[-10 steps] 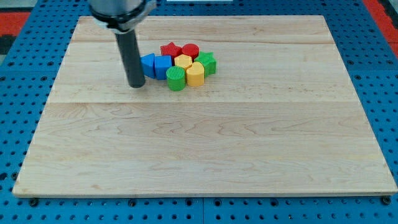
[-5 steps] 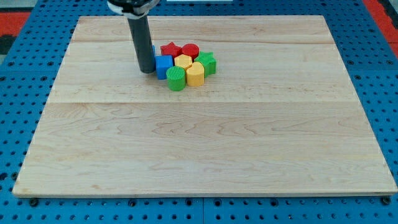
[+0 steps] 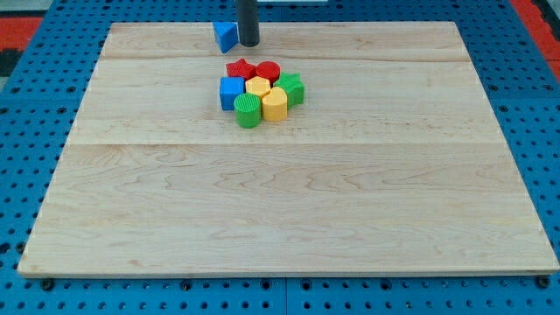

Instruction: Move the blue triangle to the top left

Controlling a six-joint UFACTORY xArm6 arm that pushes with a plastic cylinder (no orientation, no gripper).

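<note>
The blue triangle (image 3: 226, 36) lies near the view's top edge of the wooden board (image 3: 289, 210), a little left of centre. My tip (image 3: 249, 43) rests on the board just to the right of it, touching or nearly touching its right side. The rod rises out of the view's top.
A tight cluster sits below the tip: a blue cube (image 3: 231, 92), a red star (image 3: 240, 70), a red cylinder (image 3: 268, 72), a yellow block (image 3: 257, 87), a yellow block (image 3: 275, 104), a green cylinder (image 3: 248, 111) and a green star (image 3: 291, 88).
The blue triangle has left the cluster and moved up the board to near the top edge. My tip moved from the cluster's left side up and to the right of the triangle.
</note>
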